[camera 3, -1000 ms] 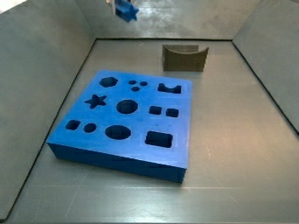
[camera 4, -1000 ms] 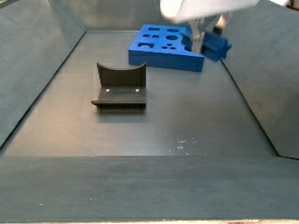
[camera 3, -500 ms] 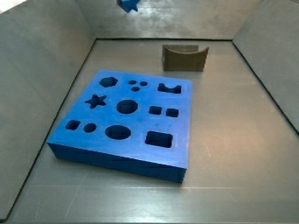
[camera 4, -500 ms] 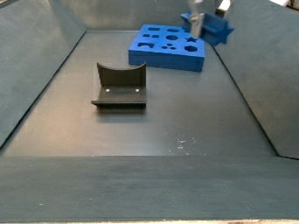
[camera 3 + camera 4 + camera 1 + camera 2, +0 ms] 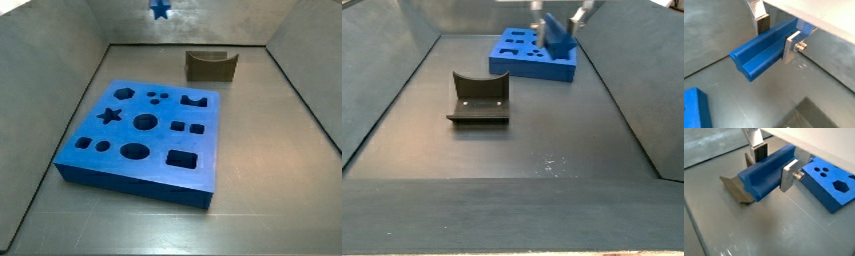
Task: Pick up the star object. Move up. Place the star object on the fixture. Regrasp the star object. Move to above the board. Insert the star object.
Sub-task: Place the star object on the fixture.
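The star object [image 5: 763, 51] is a blue ridged peg, and my gripper [image 5: 777, 34] is shut on it high above the floor. Silver fingers [image 5: 789, 174] press its two sides in both wrist views, and one end sticks well out past them. In a side view the star object [image 5: 553, 36] hangs tilted in front of the far board [image 5: 532, 57]. The other side view shows only the star object [image 5: 160, 9] at the top edge, beyond the board [image 5: 139, 128]. The dark fixture [image 5: 211, 66] stands on the floor behind the board. The fixture [image 5: 737, 190] also shows beneath the peg.
Grey walls slope up on every side of the floor. The fixture [image 5: 478, 100] stands mid-floor with its notch facing up. A corner of the board [image 5: 827, 180] with round and hexagonal holes lies close beside the gripper [image 5: 775, 163] in a wrist view.
The gripper has carried the star object sideways, from beside the board's edge to in front of it in a side view, and the peg has turned to a more upright tilt. Board and fixture have not moved.
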You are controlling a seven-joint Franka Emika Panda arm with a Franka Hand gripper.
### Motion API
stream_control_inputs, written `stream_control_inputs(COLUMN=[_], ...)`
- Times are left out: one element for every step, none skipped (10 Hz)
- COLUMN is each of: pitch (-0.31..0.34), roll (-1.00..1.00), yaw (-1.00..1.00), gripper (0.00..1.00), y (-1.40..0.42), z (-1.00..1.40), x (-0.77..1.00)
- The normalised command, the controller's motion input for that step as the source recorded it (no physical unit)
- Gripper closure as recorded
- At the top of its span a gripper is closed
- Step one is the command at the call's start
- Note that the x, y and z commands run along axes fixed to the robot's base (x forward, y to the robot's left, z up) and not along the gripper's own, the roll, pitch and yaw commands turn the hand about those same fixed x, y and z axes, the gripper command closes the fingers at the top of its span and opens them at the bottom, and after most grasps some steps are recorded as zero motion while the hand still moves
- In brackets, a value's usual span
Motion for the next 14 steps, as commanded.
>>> stream_control_inputs(pitch=[-0.035,-0.025,-0.017,-0.004,0.001,0.015,0.027,0.095,0.1,0.127,0.134,0.144,0.164,0.193], roll=[-0.09,-0.08,-0.08,-0.07,-0.07,-0.06,-0.06,-1.0,-1.0,-1.0,-1.0,-1.0,-1.0,-1.0], yaw=[-0.33,-0.18,-0.12,-0.08,-0.07,-0.05,-0.04,0.07,0.07,0.04,0.03,0.02,0.0,-0.02], gripper=[1.0,1.0,1.0,1.0,1.0,1.0,1.0,1.0,1.0,1.0,1.0,1.0,1.0,1.0], y=[0.02,0.02,0.02,0.02,0.02,0.02,0.02,0.06,0.06,0.08,0.07,0.05,0.05,0.05], z=[-0.13,-0.12,-0.12,-0.12,-0.11,-0.1,-0.1,0.42,0.47,0.33,0.16,0.07,0.05,0.03], x=[1.0,1.0,1.0,1.0,1.0,1.0,1.0,1.0,1.0,0.86,0.75,0.67,0.6,0.49])
